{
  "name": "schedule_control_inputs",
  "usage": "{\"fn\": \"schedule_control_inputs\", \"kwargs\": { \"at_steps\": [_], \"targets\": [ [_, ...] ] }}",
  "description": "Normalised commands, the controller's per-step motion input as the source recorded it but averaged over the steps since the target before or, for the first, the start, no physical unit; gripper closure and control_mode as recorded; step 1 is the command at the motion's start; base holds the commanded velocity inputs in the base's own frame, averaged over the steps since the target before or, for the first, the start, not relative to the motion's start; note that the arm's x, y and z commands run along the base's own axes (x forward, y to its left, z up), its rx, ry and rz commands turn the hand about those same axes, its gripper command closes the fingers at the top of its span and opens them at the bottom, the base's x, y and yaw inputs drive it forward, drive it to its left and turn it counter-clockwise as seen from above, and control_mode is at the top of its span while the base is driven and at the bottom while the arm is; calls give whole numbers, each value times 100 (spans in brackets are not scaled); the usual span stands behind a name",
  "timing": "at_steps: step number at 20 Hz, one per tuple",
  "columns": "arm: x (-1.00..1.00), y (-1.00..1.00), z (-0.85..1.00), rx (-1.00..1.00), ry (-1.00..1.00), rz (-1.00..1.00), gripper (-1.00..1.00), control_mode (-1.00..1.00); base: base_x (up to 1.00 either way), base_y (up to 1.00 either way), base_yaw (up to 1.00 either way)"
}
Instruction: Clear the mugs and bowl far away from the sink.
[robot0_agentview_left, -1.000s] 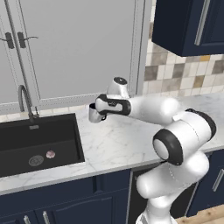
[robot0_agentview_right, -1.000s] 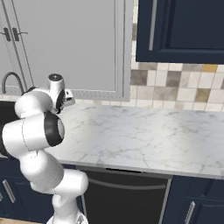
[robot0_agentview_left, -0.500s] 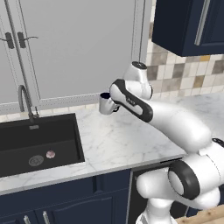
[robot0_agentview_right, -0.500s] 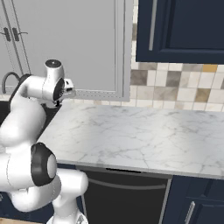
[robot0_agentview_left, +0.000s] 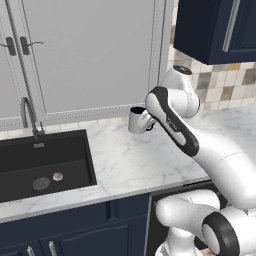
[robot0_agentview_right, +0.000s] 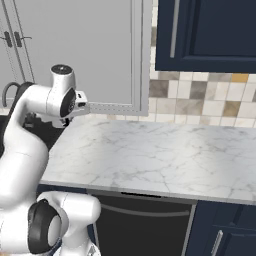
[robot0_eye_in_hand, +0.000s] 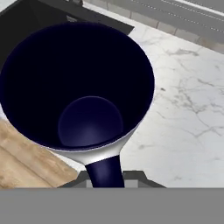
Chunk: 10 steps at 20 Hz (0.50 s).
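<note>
A grey-white mug (robot0_agentview_left: 136, 120) with a dark navy inside hangs upright in the air above the marble counter (robot0_agentview_left: 135, 160), a little right of the black sink (robot0_agentview_left: 45, 162). My gripper (robot0_agentview_left: 148, 124) is shut on the mug's navy handle (robot0_eye_in_hand: 105, 170), reaching from the right. In the hand view the mug (robot0_eye_in_hand: 78, 83) looks empty, with the sink's corner (robot0_eye_in_hand: 39, 15) behind it. The bowl is out of view.
A thin curved faucet (robot0_agentview_left: 27, 114) stands behind the sink, and a small pinkish object (robot0_agentview_left: 58, 176) lies beside the drain (robot0_agentview_left: 41, 183). The marble counter (robot0_agentview_right: 160, 155) runs far to the right under tiled wall and navy cabinets (robot0_agentview_right: 205, 35).
The arm has swung to the right and carried the mug with it, further from the sink's edge and slightly higher. The grip on the handle is unchanged.
</note>
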Motion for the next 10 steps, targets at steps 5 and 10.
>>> {"fn": "schedule_control_inputs", "kwargs": {
  "at_steps": [5, 10],
  "targets": [
    [-54, -23, 0, 0, 10, -2, 100, 100, -15, -5, 0],
    [0, 0, 0, 0, 0, 0, 100, 100, -91, -8, 18]
  ]
}}
